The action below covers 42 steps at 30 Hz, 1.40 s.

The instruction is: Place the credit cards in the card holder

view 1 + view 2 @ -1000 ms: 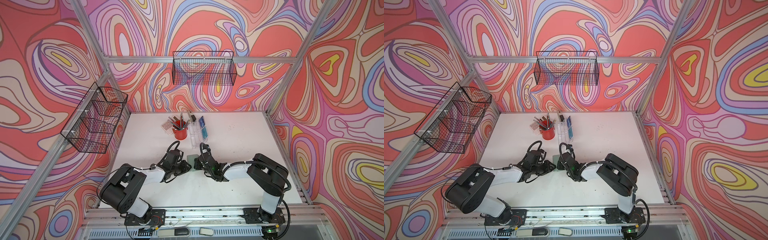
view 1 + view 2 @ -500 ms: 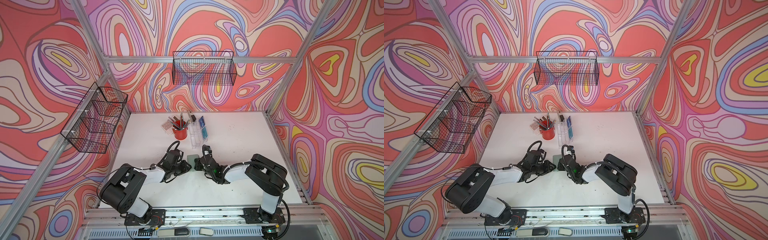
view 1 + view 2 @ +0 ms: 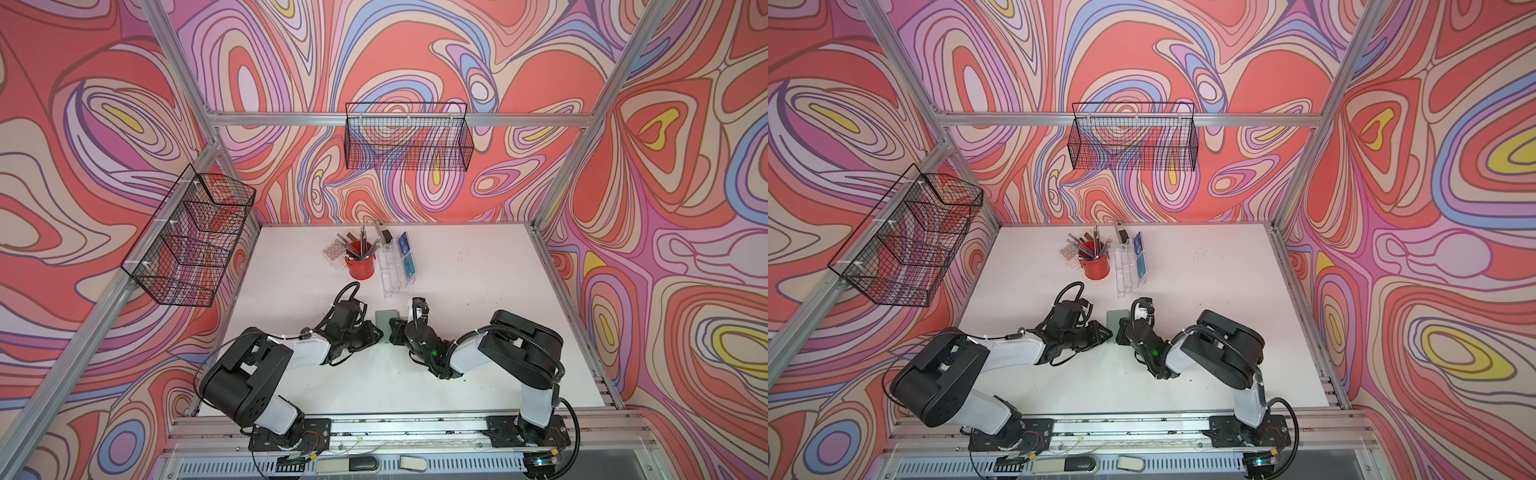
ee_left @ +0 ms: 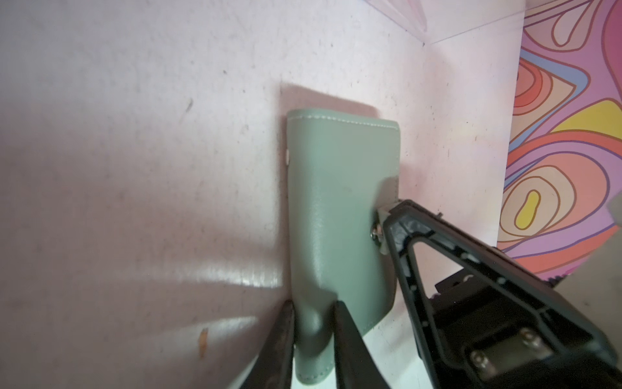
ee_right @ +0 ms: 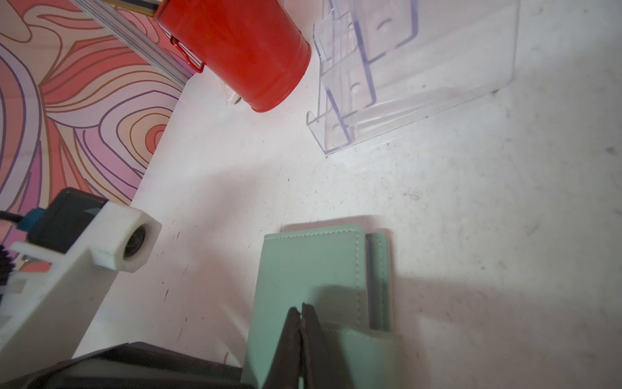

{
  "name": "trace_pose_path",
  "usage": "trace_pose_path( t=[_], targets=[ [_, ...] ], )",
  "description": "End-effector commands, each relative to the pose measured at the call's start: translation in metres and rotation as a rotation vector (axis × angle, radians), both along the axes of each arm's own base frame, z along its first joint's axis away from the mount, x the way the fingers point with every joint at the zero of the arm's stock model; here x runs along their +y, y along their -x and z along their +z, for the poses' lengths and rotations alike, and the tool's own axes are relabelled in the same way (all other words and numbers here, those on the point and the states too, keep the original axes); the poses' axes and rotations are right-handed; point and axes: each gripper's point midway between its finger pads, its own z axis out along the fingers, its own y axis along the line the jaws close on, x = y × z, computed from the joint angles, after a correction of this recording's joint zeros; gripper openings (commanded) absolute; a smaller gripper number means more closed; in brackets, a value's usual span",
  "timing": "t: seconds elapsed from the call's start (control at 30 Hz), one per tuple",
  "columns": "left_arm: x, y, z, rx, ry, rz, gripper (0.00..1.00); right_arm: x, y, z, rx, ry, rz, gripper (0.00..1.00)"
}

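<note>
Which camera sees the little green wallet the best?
The left wrist view: the card holder fills the middle, nearly whole, stitching clear. The right wrist view cuts part of it off. In both top views it is only a tiny green patch.

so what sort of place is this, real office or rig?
Likely a robot test cell, not an office: aluminium frame around swirl-printed walls, left arm and right arm mounted at the white table's front, plus staged desk props like the red pen cup.
</note>
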Motion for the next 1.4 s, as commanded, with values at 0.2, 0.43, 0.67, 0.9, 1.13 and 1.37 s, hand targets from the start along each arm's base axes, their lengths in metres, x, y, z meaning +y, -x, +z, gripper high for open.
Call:
trace_pose_path(
  t=[0.2, 0.43, 0.67, 0.9, 1.13, 1.37],
  targets=[
    [0.016, 0.028, -0.035, 0.135, -0.086, 0.007, 0.24, -0.063, 0.072, -0.126, 0.316, 0.428, 0.057, 0.00],
    [0.015, 0.028, -0.035, 0.137, -0.084, 0.008, 0.23, -0.088, 0.084, -0.139, 0.357, 0.554, 0.055, 0.00],
    [0.017, 0.027, -0.032, 0.129, -0.088, 0.017, 0.23, -0.099, 0.097, -0.157, 0.415, 0.681, 0.100, 0.00],
    [0.019, 0.028, -0.034, 0.130, -0.085, 0.021, 0.23, -0.112, 0.115, -0.172, 0.472, 0.779, 0.114, 0.00],
    [0.023, 0.017, -0.023, 0.112, -0.070, 0.029, 0.23, -0.092, 0.107, -0.157, 0.453, 0.720, 0.118, 0.00],
    [0.060, -0.037, 0.055, -0.044, -0.139, 0.127, 0.62, 0.013, 0.018, 0.024, 0.095, 0.601, 0.111, 0.45]
  ],
)
